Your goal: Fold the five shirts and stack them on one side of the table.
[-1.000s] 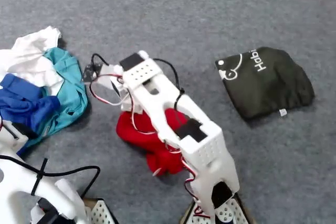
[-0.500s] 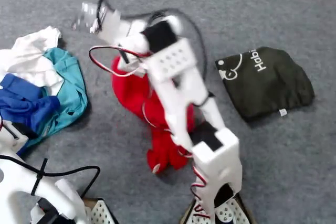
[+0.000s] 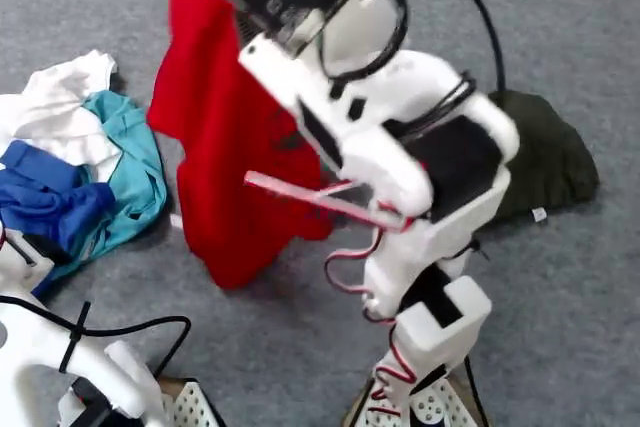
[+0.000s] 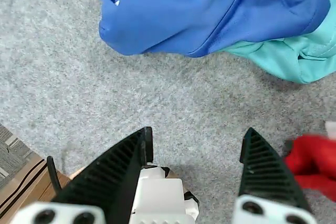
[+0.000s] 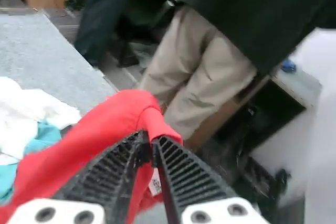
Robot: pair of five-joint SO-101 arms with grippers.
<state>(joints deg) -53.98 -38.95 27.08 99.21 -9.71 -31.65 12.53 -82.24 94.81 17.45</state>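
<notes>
Folded dark shirt (image 3: 552, 162) half hidden behind right arm (image 3: 400, 147); shirt pile (image 3: 70, 172) partly cut off. Red shirt (image 3: 220, 167) hanging high, pinched in right gripper (image 5: 151, 141); left gripper (image 4: 198, 132) spread wide above grey table (image 3: 580, 37).

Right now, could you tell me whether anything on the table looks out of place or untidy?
Yes. The white shirt, teal shirt and blue shirt lie crumpled together in a heap, unfolded. The red shirt hangs bunched from the right gripper. The dark shirt looks folded.
</notes>
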